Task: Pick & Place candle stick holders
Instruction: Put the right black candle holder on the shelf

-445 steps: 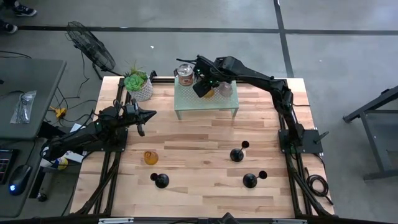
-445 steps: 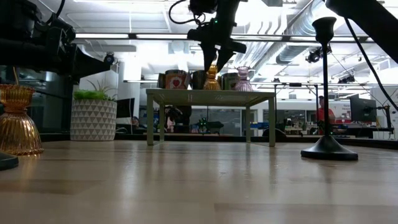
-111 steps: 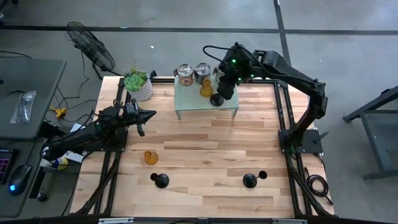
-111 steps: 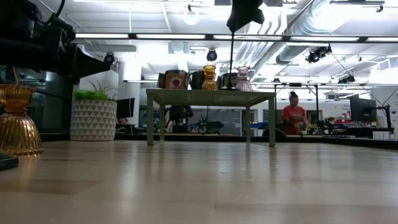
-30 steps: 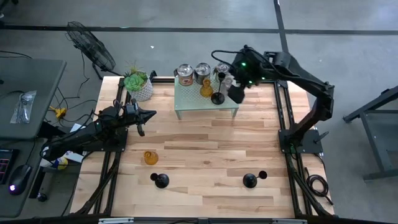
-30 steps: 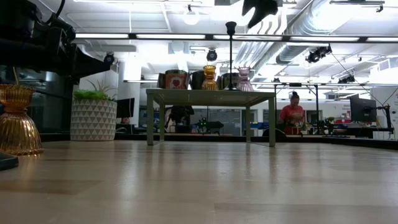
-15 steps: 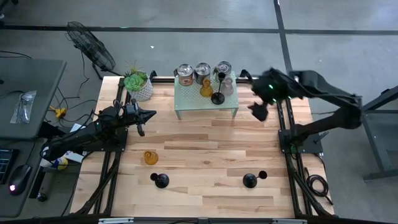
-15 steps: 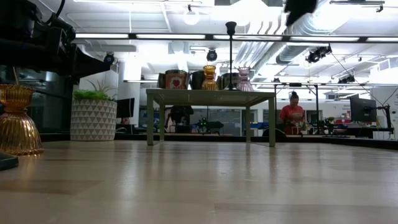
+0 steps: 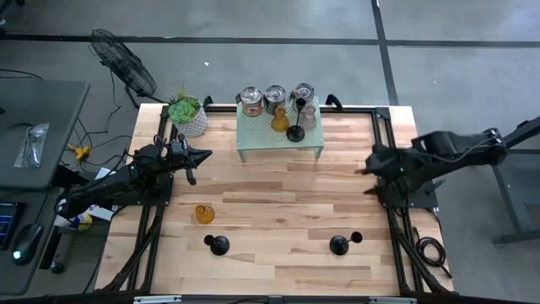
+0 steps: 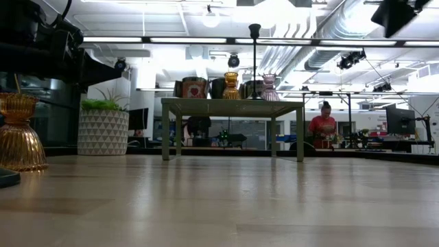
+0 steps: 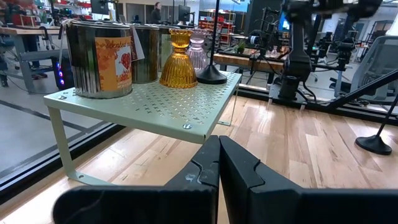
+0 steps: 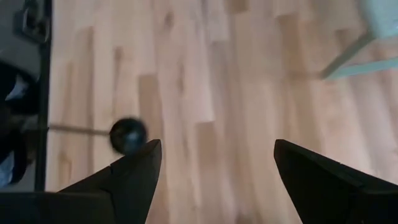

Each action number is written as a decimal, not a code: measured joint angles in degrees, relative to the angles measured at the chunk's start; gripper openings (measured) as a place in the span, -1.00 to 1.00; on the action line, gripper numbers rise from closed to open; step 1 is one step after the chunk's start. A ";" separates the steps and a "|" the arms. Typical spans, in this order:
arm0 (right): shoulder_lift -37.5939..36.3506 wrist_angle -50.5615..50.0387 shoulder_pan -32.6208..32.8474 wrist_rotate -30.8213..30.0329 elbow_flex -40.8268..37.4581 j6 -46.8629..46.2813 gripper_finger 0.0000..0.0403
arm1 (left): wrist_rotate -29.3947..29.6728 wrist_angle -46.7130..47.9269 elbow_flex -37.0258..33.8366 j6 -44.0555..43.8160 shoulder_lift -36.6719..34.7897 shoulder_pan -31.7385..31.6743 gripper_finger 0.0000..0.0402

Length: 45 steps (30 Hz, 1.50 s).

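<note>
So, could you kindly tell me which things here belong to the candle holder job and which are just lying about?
Job: black stemmed holders on the table and on the pale green shelf; amber glass holders; pink glass holder.
Lying about: white potted plant; floor fan; silver candle tins.

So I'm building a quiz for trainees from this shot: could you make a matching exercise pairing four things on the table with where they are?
Things:
1. pale pink glass holder
2. amber glass holder nearest the left gripper
3. potted plant
4. right gripper

Places:
A. on the bare tabletop, front left
B. on the green shelf, beside a black stemmed holder
C. back left corner of the table
D. above the table's right edge, holding nothing

Pairs: 1-B, 2-A, 3-C, 4-D
</note>
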<state>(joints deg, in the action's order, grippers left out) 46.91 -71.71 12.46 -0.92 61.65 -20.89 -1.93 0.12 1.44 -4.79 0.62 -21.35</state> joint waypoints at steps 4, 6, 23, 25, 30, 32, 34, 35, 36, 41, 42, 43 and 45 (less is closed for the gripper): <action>-2.40 2.81 7.64 0.02 -5.88 -4.67 0.50 | 0.00 0.00 -0.01 0.00 0.00 -0.01 -1.00; -2.82 4.73 11.54 -0.06 -8.42 -8.00 0.50 | 0.00 0.00 0.00 -0.01 -0.01 -0.02 -1.00; 7.91 34.95 32.38 -0.64 -24.00 -24.51 0.50 | 0.00 0.00 -0.01 0.00 -0.01 -0.01 -1.00; 9.68 36.75 33.80 -1.20 -24.00 -25.58 0.50 | 0.00 0.00 0.01 -0.01 -0.01 -0.01 -1.00; 12.87 42.68 36.28 -8.47 -24.00 -27.10 0.50 | 0.00 0.00 -0.01 -0.01 0.00 0.00 -1.00; 13.69 44.48 37.26 -12.01 -24.00 -27.12 0.50 | 0.00 0.00 0.00 0.00 -0.01 -0.01 -1.00; 14.31 45.84 38.15 -14.49 -24.00 -27.12 0.50 | 0.00 0.00 0.01 -0.01 -0.01 0.00 -1.00; 14.49 46.36 38.52 -15.33 -24.00 -27.09 0.50 | 0.00 0.00 0.01 -0.01 -0.01 -0.01 -1.00; 14.56 46.63 38.92 -15.94 -24.00 -27.00 0.50 | 0.00 0.00 0.01 0.00 0.00 0.00 -1.00; 14.54 46.97 41.90 -19.05 -24.00 -25.64 0.50 | 0.00 0.00 0.01 -0.01 0.00 -0.02 -1.00; 14.54 47.27 42.88 -19.81 -24.00 -25.35 0.50 | 0.00 0.00 -0.01 0.01 0.00 0.00 -1.00; 14.54 47.62 43.82 -20.84 -24.00 -25.25 0.50 | 0.00 0.00 0.01 -0.01 0.00 0.00 -1.00; 14.54 48.31 45.73 -24.09 -24.00 -25.15 0.50 | 0.00 0.00 0.00 -0.01 0.00 -0.01 -1.00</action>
<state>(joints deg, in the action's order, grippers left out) 61.45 -23.41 58.19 -25.01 37.65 -46.04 -1.93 0.12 1.44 -4.80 0.62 -21.36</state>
